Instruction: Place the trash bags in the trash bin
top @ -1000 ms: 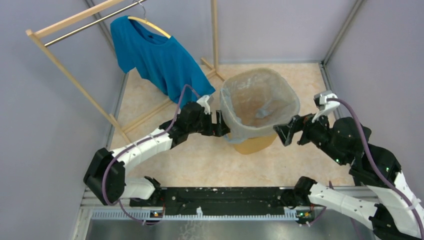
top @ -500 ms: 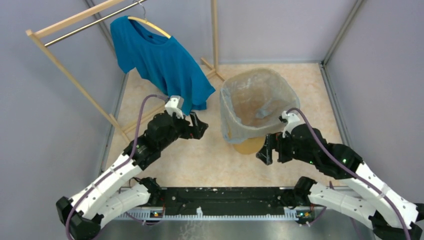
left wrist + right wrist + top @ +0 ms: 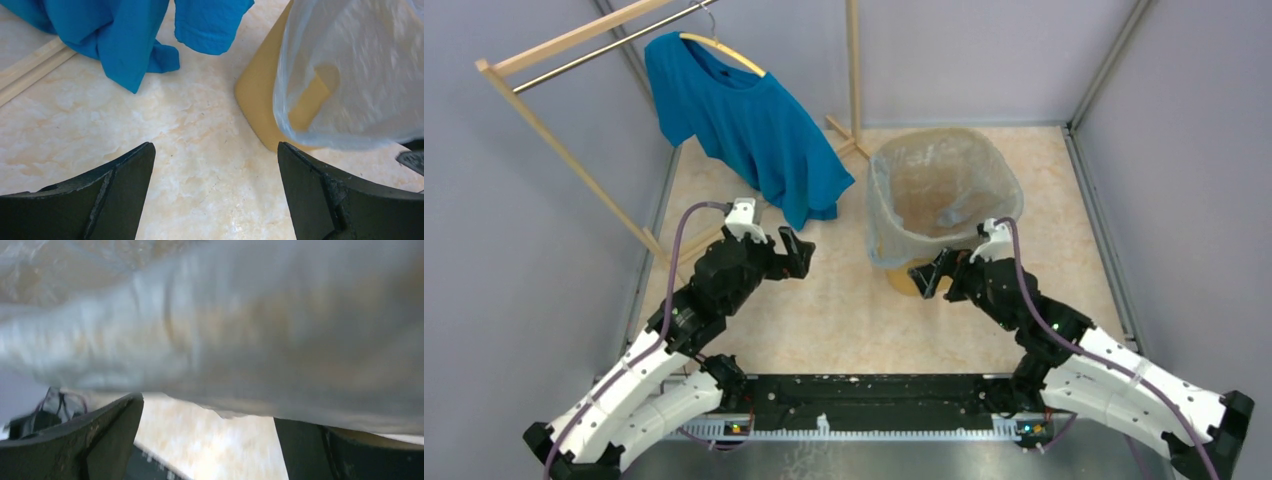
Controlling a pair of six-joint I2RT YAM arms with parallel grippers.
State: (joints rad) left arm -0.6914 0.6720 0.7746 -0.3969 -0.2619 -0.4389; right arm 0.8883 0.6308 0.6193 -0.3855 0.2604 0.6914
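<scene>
Left gripper (image 3: 796, 252) — jaws spread wide, empty, over the marbled surface (image 3: 200, 125) left of the bin | right gripper (image 3: 927, 276) — jaws spread, empty, close under the bag's overhang | trash bag (image 3: 882, 215) lines the upright trash bin (image 3: 904, 284), film folded over its rim | teal T-shirt (image 3: 744, 120) hangs just left.

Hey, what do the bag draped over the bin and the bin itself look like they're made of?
The trash bag looks like thin plastic film: translucent, glossy, wrinkled, with yellow showing through. The trash bin is probably rigid plastic: opaque yellow-orange, with a smooth, even wall.
</scene>
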